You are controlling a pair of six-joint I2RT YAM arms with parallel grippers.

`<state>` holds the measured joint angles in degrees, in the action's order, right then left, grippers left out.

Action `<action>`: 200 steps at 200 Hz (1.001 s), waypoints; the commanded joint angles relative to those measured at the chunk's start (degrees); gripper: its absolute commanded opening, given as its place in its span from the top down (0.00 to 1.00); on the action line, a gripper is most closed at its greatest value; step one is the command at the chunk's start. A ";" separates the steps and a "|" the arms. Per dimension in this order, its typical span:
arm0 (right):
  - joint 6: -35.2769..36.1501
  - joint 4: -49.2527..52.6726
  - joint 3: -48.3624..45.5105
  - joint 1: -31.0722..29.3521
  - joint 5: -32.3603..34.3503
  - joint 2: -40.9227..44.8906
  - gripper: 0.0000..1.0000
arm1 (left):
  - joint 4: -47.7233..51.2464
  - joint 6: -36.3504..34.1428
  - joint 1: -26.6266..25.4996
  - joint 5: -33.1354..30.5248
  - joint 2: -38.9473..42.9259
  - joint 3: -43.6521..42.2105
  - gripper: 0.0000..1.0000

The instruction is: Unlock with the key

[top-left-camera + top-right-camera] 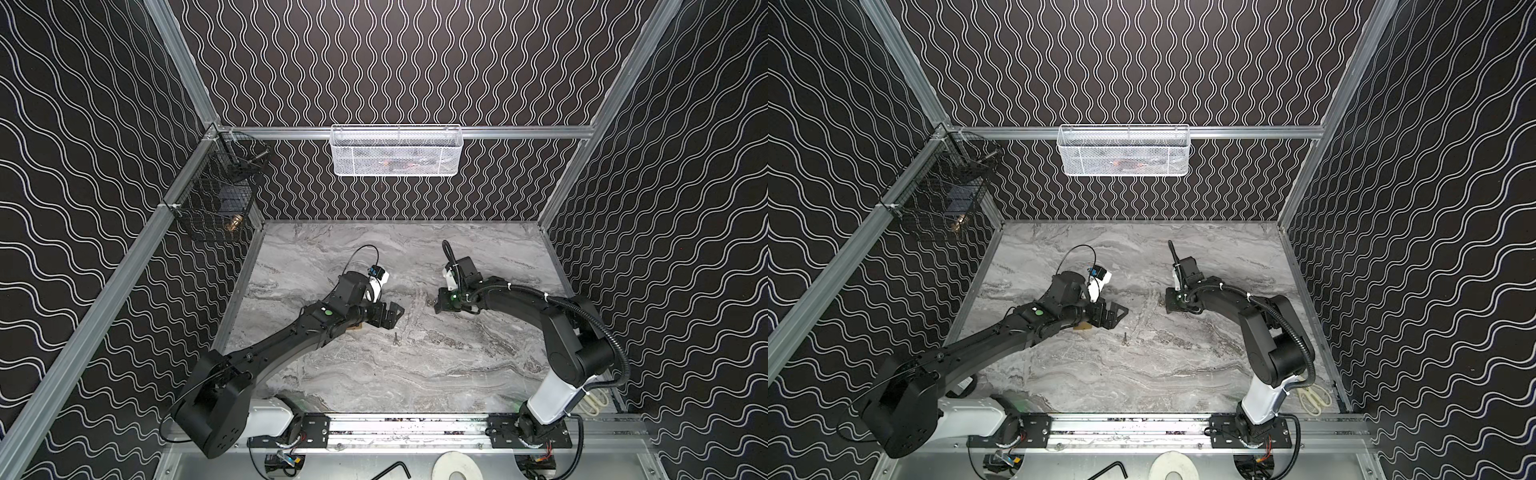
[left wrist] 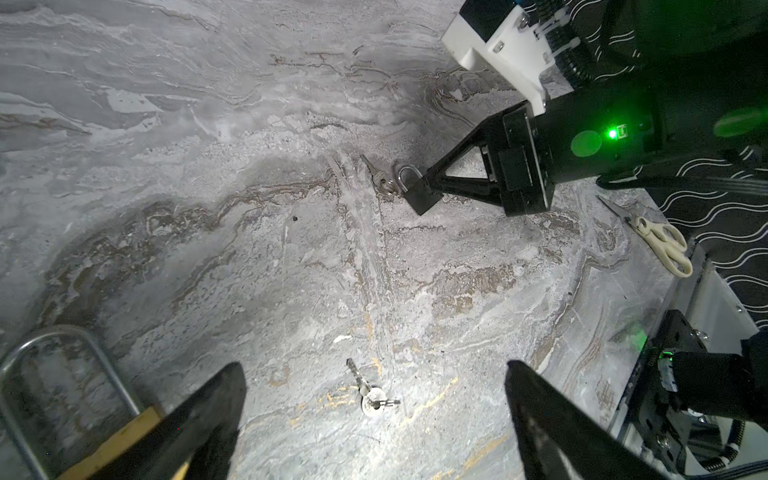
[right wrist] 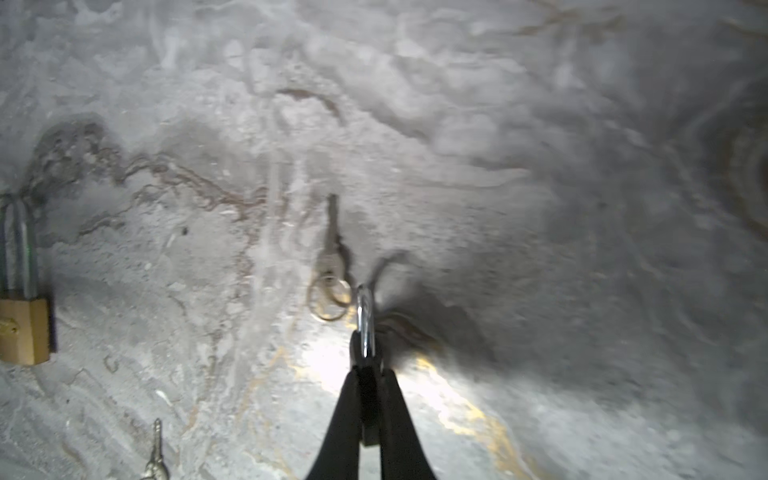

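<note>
the enclosure is lined with black walls (image 1: 395, 62) printed with white wavy lines, and its floor is formed by a grey, veined, marble-look table (image 1: 415, 374). the left arm (image 1: 291, 336) and right arm (image 1: 561, 328), both of matt black plastic, are bent inward over the middle of the table. a white mesh basket (image 1: 395, 151) is hung on the back rail and a black wire basket (image 1: 216, 199) on the left rail; their contents cannot be made out. cream-handled scissors (image 2: 660, 245) are laid flat near the table's right edge, well apart from everything else.

the left gripper (image 1: 390, 318) is spread fully wide and nothing is held in it. a brass padlock (image 2: 120, 436), blocky with a tall steel shackle, is lain flat just beside one of its fingers and is mostly covered by the gripper in both top views.

the right gripper (image 3: 370, 376) is pinched closed on the body of a small black padlock (image 2: 419, 195), and the chrome shackle is pointed away from the fingers. a ringed key (image 3: 330, 257), dull grey metal, is lain flat just beside that shackle; whether they touch cannot be told. a second key (image 2: 368, 390), small and silvery, is left uncovered on the bare table between the two grippers, nearer the left one.
</note>
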<state>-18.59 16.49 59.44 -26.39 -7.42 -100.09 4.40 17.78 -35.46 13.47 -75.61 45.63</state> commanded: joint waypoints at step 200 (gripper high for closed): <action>-4.92 -13.96 -9.87 3.16 -12.44 -0.73 0.85 | -16.40 18.71 3.65 17.75 -23.03 3.93 0.79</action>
<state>-22.31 6.87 50.37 -24.91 -16.93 -99.90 -11.92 33.19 -31.97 30.48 -94.28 46.96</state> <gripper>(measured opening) 0.156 0.251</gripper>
